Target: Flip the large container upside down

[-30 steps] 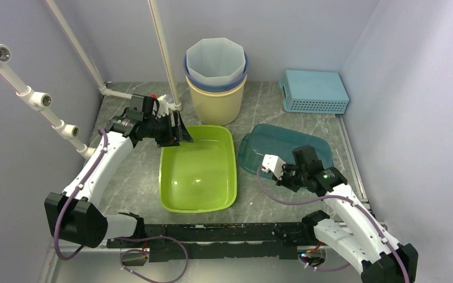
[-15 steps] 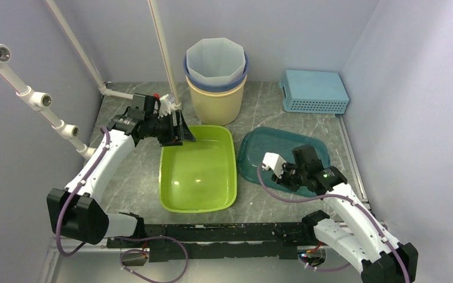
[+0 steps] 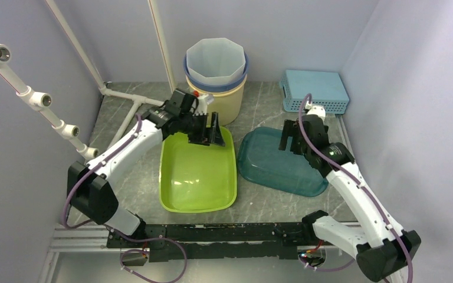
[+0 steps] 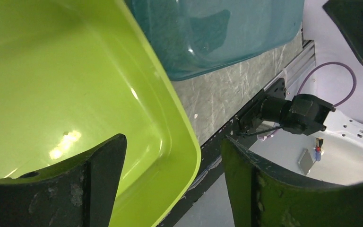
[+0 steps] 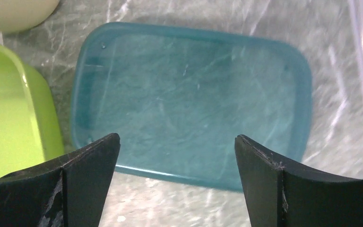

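The large container [image 3: 271,162] is a translucent teal tub lying bottom up on the marble table, right of a lime green tub [image 3: 197,207] that stands open side up. My right gripper [image 3: 291,144] hovers open above the teal tub's far edge and holds nothing. In the right wrist view the flat teal bottom [image 5: 189,99] fills the space below the spread fingers of the right gripper [image 5: 177,137]. My left gripper [image 3: 211,134] hangs open over the green tub's far right corner. In the left wrist view the left gripper [image 4: 172,139] straddles the green rim [image 4: 189,142] without touching it, and the teal tub [image 4: 217,33] lies beyond.
Stacked buckets [image 3: 215,76] stand at the back centre, close behind my left gripper. A light blue basket [image 3: 314,90] lies bottom up at the back right. White pipes [image 3: 165,53] rise at the back left. A black rail [image 3: 212,233] lines the near edge.
My right gripper opened, let go of the teal tub and rose toward the back; the tub settled flat. My left arm swung from the green tub's far left corner to its far right corner.
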Motion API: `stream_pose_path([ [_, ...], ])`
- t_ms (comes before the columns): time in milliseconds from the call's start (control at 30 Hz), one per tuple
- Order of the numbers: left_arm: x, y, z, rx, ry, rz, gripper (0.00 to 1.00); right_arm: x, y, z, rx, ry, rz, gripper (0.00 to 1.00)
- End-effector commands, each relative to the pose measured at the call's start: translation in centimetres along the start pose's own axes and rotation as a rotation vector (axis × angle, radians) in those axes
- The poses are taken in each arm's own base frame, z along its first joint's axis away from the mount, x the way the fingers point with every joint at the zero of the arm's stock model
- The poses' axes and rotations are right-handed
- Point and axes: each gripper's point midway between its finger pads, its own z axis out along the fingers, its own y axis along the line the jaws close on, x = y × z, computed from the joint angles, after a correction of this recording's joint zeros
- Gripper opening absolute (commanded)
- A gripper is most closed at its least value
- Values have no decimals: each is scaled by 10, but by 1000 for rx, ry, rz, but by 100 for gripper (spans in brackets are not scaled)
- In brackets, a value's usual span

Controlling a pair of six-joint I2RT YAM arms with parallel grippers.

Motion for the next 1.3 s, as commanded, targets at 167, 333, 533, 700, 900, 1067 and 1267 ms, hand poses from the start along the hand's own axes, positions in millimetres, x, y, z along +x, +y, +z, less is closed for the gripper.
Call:
stream_pose_path([
  [167,-13,-33,49,-27,-3,86,84,55,2,-8,148,144,769,100],
  [333,-16,-41,80,-50,-26,85,85,96,8,-5,130,172,1121,100],
  [533,-22,-62,111,-34,-5,141,85,111,5,3,125,141,1254,100],
  [700,-20,-54,135,-80,23,125,84,92,-9,8,178,60,1154,100],
  [900,-14,-45,153,-94,49,111,84,99,-19,22,249,125,1097,100],
  [1067,-7,-44,174,-69,89,84,83,105,-18,48,125,206,1193,100],
  [1267,-11,-54,192,-8,111,80,80,95,-42,58,149,184,1140,100],
])
